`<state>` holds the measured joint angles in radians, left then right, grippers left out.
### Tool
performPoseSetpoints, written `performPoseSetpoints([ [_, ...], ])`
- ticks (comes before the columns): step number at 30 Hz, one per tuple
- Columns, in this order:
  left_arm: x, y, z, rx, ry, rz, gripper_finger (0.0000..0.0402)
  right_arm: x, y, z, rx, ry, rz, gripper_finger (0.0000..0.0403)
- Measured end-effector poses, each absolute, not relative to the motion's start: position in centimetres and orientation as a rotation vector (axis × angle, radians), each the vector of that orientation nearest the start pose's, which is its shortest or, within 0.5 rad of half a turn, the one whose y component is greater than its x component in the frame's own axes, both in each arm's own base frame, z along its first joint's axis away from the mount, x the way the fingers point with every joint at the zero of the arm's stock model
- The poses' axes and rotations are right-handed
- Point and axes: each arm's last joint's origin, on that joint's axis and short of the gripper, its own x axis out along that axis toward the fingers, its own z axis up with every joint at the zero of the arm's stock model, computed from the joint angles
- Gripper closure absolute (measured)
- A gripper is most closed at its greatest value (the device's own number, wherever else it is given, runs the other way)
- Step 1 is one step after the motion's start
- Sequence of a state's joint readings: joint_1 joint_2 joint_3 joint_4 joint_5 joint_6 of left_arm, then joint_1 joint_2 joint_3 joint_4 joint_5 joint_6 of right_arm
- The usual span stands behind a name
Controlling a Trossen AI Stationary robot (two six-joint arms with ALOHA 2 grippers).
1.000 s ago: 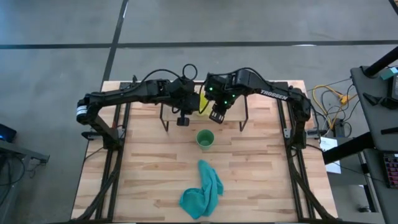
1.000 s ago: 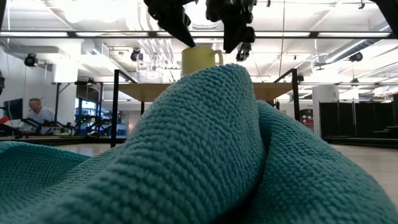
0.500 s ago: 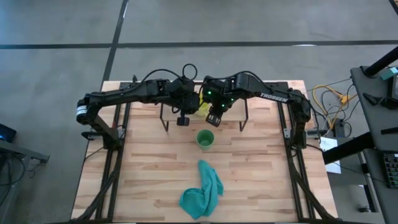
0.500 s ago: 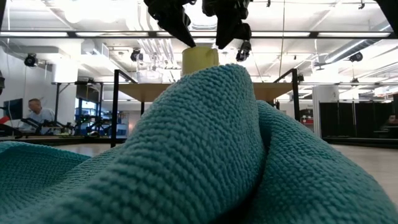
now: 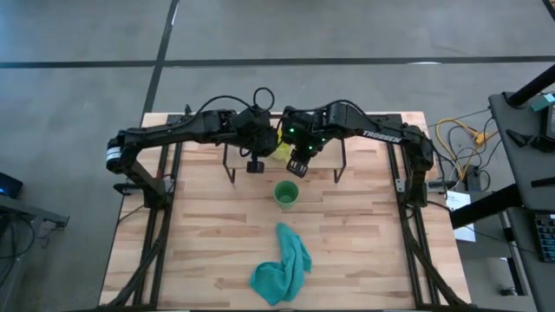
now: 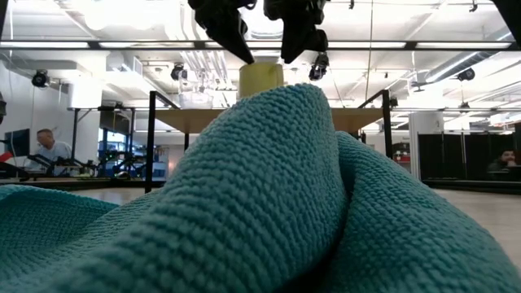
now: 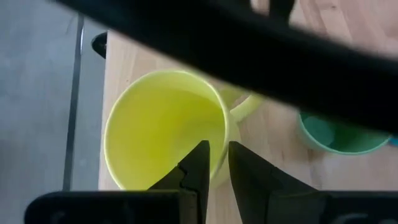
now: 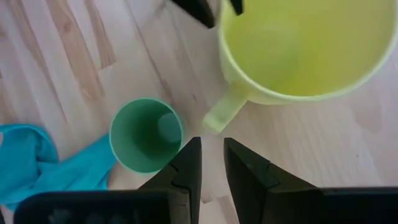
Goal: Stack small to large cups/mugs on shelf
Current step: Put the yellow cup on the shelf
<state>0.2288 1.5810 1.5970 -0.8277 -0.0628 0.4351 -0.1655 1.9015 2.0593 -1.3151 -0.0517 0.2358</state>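
Counts:
- yellow mug (image 7: 163, 127): one, with handle
- green cup (image 5: 286, 193): one
- teal cloth (image 5: 282, 264): one, crumpled
- shelf (image 6: 269, 120): one, wooden top, black legs
- wooden surface (image 5: 199, 234): one
- dark arms: two; left gripper (image 5: 255, 166), right gripper (image 5: 297, 165)
- clear glass cup: cannot tell from these views
- people beyond surface: two, one seated (image 6: 45, 145), one far off (image 6: 506, 159)
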Motion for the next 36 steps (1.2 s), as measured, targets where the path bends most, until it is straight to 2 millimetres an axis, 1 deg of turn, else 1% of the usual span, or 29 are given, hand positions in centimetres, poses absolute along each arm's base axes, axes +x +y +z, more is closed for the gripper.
performPoseSetpoints([
  [12, 32.0, 7.7, 35.8, 0.334, 0.908, 0.084, 0.0356, 37.3, -5.6, 35.7, 0.329, 1.157, -0.228, 0.0339],
  [21, 31.8, 8.1, 36.0, 0.38, 0.91, 0.1, 0.0356, 37.9, -5.5, 35.7, 0.322, 1.1, -0.217, 0.0339],
  [31, 31.7, 8.3, 36.1, 0.389, 0.91, 0.109, 0.0356, 38.6, -5.5, 34.6, 0.318, 1.071, -0.21, 0.0339],
  [36, 31.4, 8.2, 36.4, 0.391, 0.899, 0.112, 0.0356, 38.7, -5.4, 34.4, 0.309, 1.072, -0.203, 0.0339],
])
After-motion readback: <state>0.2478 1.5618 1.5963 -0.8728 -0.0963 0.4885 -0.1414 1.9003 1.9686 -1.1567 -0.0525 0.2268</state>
